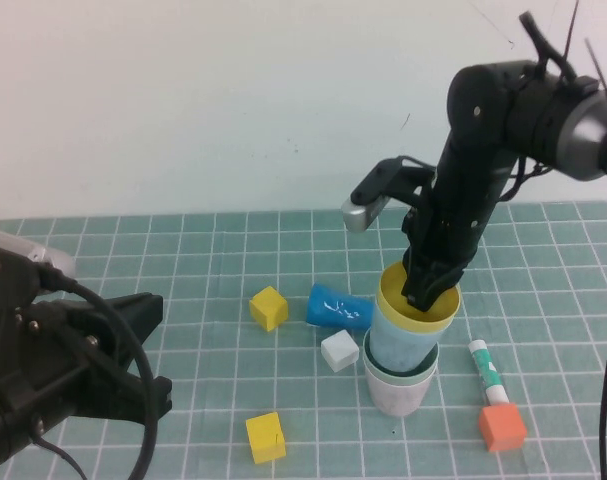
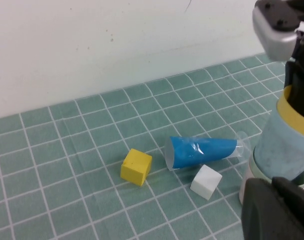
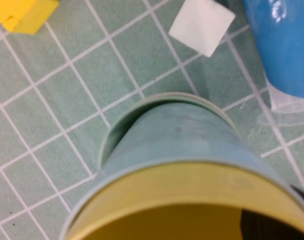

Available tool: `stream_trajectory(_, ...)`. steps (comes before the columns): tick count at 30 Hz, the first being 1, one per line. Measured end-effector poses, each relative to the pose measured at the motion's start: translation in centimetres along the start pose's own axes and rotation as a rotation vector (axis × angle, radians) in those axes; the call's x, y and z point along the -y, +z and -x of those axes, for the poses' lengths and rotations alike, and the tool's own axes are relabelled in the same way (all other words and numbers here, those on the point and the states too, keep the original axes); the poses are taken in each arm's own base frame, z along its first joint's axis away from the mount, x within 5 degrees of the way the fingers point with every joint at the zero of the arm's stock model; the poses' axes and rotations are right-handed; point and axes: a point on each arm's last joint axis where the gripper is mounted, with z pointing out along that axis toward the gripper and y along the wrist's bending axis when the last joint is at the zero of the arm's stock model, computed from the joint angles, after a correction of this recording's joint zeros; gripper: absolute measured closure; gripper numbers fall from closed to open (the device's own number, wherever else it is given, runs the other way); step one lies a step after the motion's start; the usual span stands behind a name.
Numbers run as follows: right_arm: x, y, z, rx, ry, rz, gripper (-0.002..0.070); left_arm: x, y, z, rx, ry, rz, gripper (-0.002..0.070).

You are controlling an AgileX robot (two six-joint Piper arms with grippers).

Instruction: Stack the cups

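Nearest the camera in the high view, the left gripper point(image 1: 148, 345) sat low at the table's point(image 1: 183, 250) left-front corner, w/ black fingers spread wide & holding nothing, well apart from the cups. Just right of it lay a yellow cube point(image 1: 266, 437) at the front, and far right at the front an orange cube point(image 1: 502, 427) touching the end of a white-and-green marker point(image 1: 485, 370). Btwn those stood the stack: a pale cup point(image 1: 395, 395) at the bottom on the mat, the sage green cup point(image 1: 417, 376) showing only as a rim above it, the light blue cup point(image 1: 401, 343) nested in that & tilted slightly right, and the yellow cup point(image 1: 415, 300) on top, mostly its rim visible. The right gripper point(image 1: 430, 285) came down from the upper right w/ fingertips reaching into the yellow cup's mouth; whether they were spread or closed, can't tell. A white cube point(image 1: 340, 351) lay just left of the stack, near but apart. Behind it a bright-blue cone tube point(image 1: 340, 306) lay on its side, narrow clear end toward the stack. A 2nd yellow cube point(image 1: 269, 307) sat just left of the cone's wide end. Farthest back was the plain white wall point(image 1: 233, 100).
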Motion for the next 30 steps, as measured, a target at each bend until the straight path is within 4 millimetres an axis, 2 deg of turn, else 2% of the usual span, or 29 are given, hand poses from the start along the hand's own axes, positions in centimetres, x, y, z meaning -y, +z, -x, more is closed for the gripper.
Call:
stream_trajectory(4, 0.3, 1.2, 0.0, -0.022, -0.003, 0.015, 0.0644, 0.0, 0.0, 0.0, 0.0, 0.002, 0.0, 0.0677)
stream_trajectory(9, 0.0, 1.3, 0.2, -0.002, -0.047, 0.045, 0.0615, 0.0, 0.0, 0.0, -0.002, 0.004, 0.001, 0.0677)
stream_trajectory(11, 0.0, 1.3, 0.2, 0.004, -0.051, 0.052, 0.0551, 0.0, 0.0, 0.0, -0.002, 0.004, 0.001, 0.0677)
stream_trajectory(15, -0.2, 1.3, 0.4, 0.022, -0.046, 0.074, 0.0356, 0.0, 0.1, -0.1, -0.007, 0.006, 0.002, 0.0677)
stream_trajectory(17, -0.3, 1.2, 0.4, 0.027, -0.046, 0.077, 0.0286, 0.0, 0.1, -0.1, -0.007, 0.008, 0.002, 0.0677)
stream_trajectory(20, -0.4, 0.7, 0.5, 0.041, -0.048, 0.072, 0.024, -0.1, 0.1, -0.1, -0.007, 0.034, 0.005, 0.0677)
stream_trajectory(23, -0.7, -1.1, 0.6, 0.077, -0.058, 0.047, 0.0227, -0.1, 0.1, 0.0, 0.005, 0.134, 0.014, 0.0677)
stream_trajectory(26, -1.1, -4.6, 0.8, 0.136, -0.055, -0.021, 0.0238, -0.2, 0.0, 0.5, 0.053, 0.263, 0.024, 0.0677)
stream_trajectory(29, -1.9, -9.1, 0.1, 0.19, -0.074, -0.131, 0.0326, -0.1, -0.3, 0.9, 0.099, 0.316, 0.024, 0.0677)
stream_trajectory(30, -2.2, -10.8, -0.4, 0.201, -0.082, -0.181, 0.0377, -0.1, -0.4, 1.0, 0.105, 0.325, 0.025, 0.0677)
